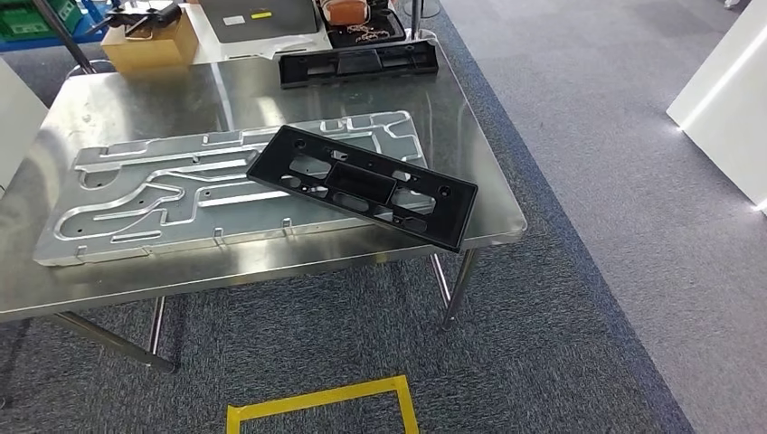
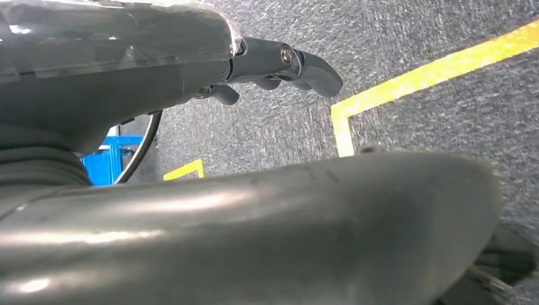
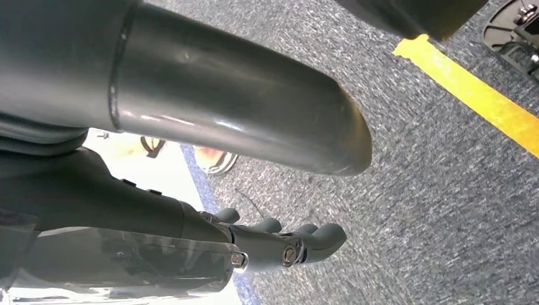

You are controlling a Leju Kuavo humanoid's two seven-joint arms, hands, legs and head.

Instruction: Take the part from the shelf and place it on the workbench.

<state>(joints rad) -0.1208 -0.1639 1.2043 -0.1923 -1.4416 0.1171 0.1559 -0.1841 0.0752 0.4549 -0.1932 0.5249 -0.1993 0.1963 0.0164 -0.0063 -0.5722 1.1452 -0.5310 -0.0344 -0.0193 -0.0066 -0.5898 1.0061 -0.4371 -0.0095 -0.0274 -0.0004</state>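
Note:
A long black plastic part (image 1: 362, 185) lies flat on the steel workbench (image 1: 136, 108), slanted across the right end of a machined metal plate (image 1: 163, 194), with one end reaching towards the bench's right front corner. A second, similar black part (image 1: 357, 63) lies along the far edge. My left hand (image 2: 279, 63) hangs over the grey carpet with its fingers loosely extended and nothing in them. Likewise my right hand (image 3: 286, 244) hangs low above the carpet and holds nothing.
A cardboard box (image 1: 149, 41) and a grey case (image 1: 262, 18) stand beyond the bench's far edge. Yellow floor tape (image 1: 321, 402) marks a square on the carpet before the bench. A white cabinet (image 1: 724, 99) stands at the right.

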